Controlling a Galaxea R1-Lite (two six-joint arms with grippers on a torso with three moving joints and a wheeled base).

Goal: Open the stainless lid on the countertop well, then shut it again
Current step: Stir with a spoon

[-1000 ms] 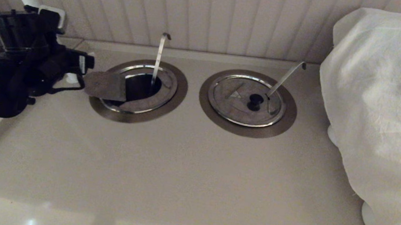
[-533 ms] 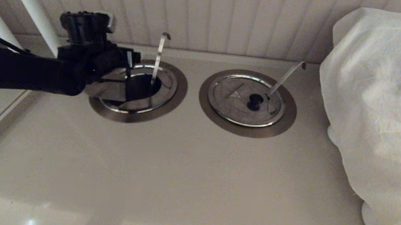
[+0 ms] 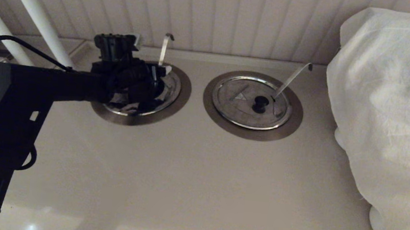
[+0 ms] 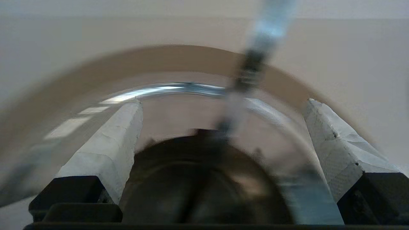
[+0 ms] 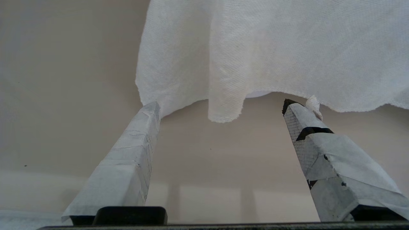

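Observation:
The stainless lid (image 3: 172, 89) lies in the countertop well's bronze-grey ring (image 3: 129, 119) at the back left. Only its shiny right rim shows beside my left gripper (image 3: 154, 82), which hangs right over the well and hides the lid's knob and the opening. The near-upright ladle handle (image 3: 164, 47) rises just behind the gripper. In the left wrist view the left gripper (image 4: 223, 102) is open, its taped fingers (image 4: 111, 140) wide apart around a blurred dark round shape (image 4: 198, 182), with the lid rim (image 4: 166, 88) and ladle handle (image 4: 260, 41) beyond. My right gripper (image 5: 220, 105) is open above bare counter.
The twin lid (image 3: 242, 101) with its black knob (image 3: 260, 104) and far-leaning ladle handle (image 3: 293, 78) sits shut in the right ring (image 3: 294, 121). A big white cloth (image 3: 389, 110) covers something at the right. White pipes (image 3: 31, 4) stand at the back left.
My left arm has swung in from the left of the well to right over it. The raised lid flap and the dark opening seen earlier are now hidden under the gripper.

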